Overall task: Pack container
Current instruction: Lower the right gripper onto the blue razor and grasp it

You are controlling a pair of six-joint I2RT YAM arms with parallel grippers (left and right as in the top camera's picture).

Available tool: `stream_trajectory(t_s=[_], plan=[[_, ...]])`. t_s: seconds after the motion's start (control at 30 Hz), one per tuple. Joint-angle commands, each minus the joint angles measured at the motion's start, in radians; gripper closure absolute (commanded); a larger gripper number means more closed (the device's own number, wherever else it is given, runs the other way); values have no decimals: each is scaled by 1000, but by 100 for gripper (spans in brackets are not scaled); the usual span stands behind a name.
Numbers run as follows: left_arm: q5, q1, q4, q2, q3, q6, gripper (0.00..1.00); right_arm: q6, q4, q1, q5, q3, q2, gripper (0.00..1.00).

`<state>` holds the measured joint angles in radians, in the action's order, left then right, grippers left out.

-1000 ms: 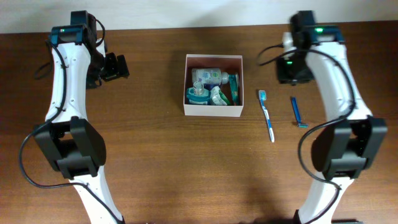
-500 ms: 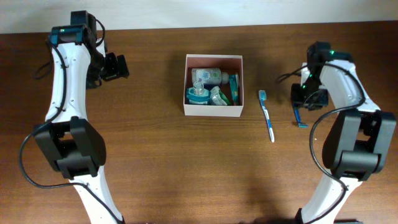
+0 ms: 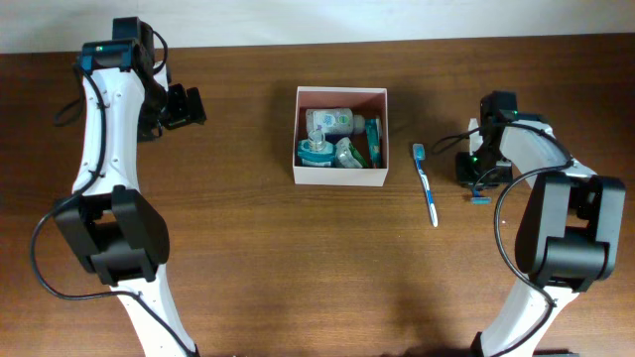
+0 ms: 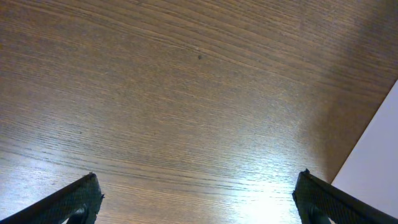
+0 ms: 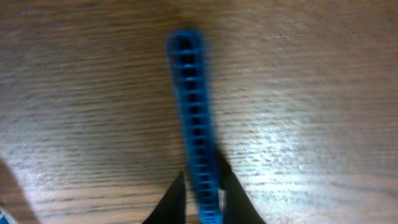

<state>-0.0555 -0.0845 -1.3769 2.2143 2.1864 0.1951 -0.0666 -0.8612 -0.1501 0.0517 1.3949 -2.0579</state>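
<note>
a: how many things are lying on the worktop (image 3: 248,248) right now?
b: i am counting one container (image 3: 340,178), one toothbrush (image 3: 426,185) and one blue razor (image 5: 193,106). the container is sitting in the middle of the worktop, between the two arms. it is holding a cluster of teal and clear toiletry items (image 3: 332,139). they are overlapping, so i cannot give their exact number.
a: and where are the toothbrush and the blue razor lying?
b: the toothbrush is lying just beside the container, on its right. the blue razor is lying further right, apart from both.
a: what are the two end effectors doing?
b: the right end effector (image 5: 202,202) is pressing its two fingers against both sides of the blue razor handle, low on the worktop. the left end effector (image 4: 196,199) is hovering well to the left of the container, with its two fingers wide apart.
</note>
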Motion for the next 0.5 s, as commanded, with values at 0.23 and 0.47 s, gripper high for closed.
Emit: stream_trajectory(t_s=[0.23,0.47], plan=[[-8,-2,0,-28,13,-2,1,-4,-137,0,12,164,-7,95],[-8,-2,0,-28,13,-2,1,-3,-352,54,-82,491,-7,96]])
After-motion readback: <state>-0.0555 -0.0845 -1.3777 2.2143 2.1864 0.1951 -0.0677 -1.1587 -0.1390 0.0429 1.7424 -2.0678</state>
